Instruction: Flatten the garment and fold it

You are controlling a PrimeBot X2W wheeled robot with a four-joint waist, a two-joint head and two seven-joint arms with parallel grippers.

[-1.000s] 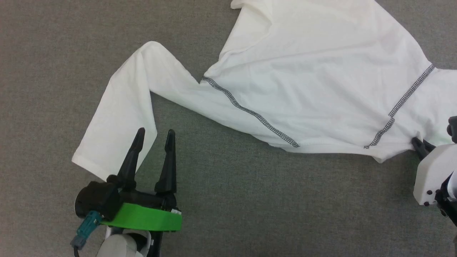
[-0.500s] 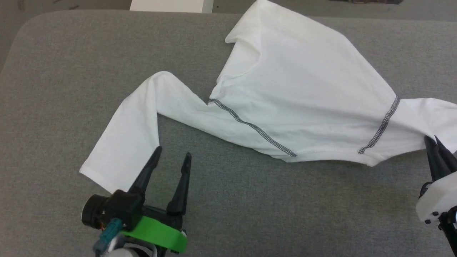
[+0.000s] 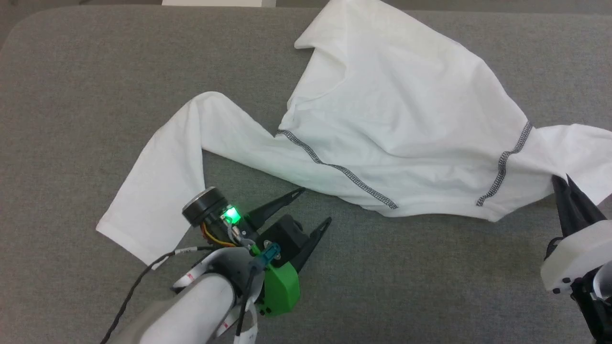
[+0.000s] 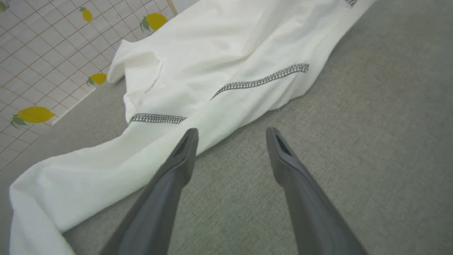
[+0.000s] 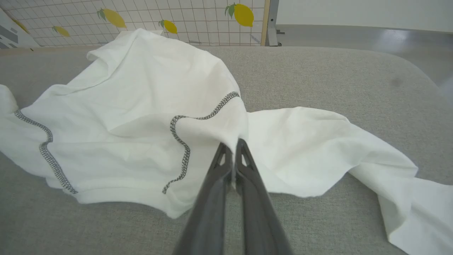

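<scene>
While right gripper (image 3: 560, 181) pinches, garment (image 3: 406, 119) runs left-right.

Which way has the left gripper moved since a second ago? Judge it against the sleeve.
Yes: the left gripper has swung rightward, from beside the garment's sleeve cuff toward its stitched shoulder seam.

Cannot follow the shirt (image 3: 397, 110) past 12 o'clock in the head view, nor its sleeve past 3 o'clock. Cannot tell how much cloth lies inside the right gripper (image 5: 233, 148). Barely catches a white slab (image 3: 213, 2), cropped at 11 o'clock.
</scene>
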